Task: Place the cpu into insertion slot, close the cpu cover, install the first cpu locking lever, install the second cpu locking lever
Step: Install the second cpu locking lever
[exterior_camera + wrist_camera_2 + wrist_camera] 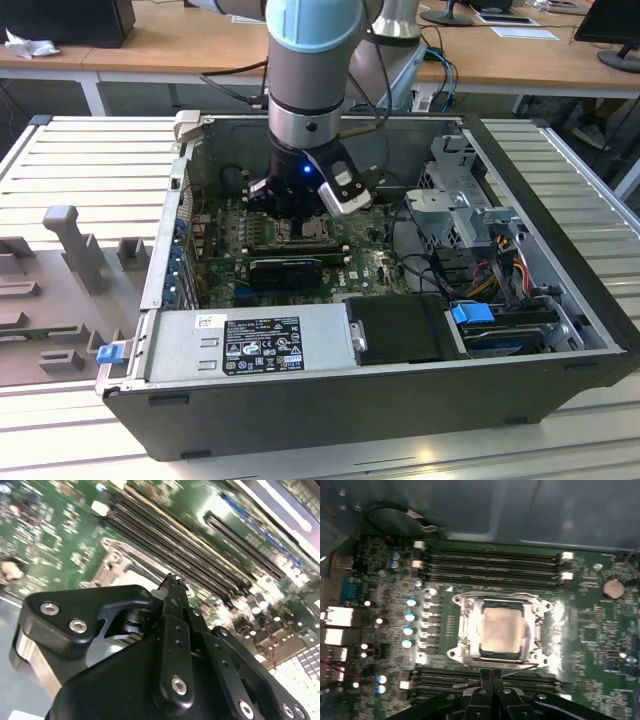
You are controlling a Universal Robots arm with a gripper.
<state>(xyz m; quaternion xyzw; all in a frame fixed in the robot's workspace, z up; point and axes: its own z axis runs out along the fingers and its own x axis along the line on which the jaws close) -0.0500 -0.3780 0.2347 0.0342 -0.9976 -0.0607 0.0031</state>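
The gripper (491, 676) hangs low inside the open computer case (560, 390), just above the green motherboard (585, 630). In the first wrist view its two black fingers (485, 677) meet tip to tip with no gap and nothing between them: clenched, empty. In the exterior view the gripper's black body (308, 90) hides most of the socket area, so the fingertips cannot be made out there.

The cpu (501, 631), a flat square with a pale, dull metal top, lies seated in the insertion slot (482, 652), black edging showing around it. The cpu cover (470, 630), a thin bright metal frame, lies flat around the chip, which shows through its window. A thin wire lever (517, 668) runs along the socket edge nearest the fingertips; whether it is latched cannot be told. The other lever is not distinguishable.

Long black memory slots (490, 565) flank the socket on two sides. In the second wrist view the gripper's black linkage (175, 645) covers most of the socket, leaving only a corner of the metal surround (107, 562) visible.
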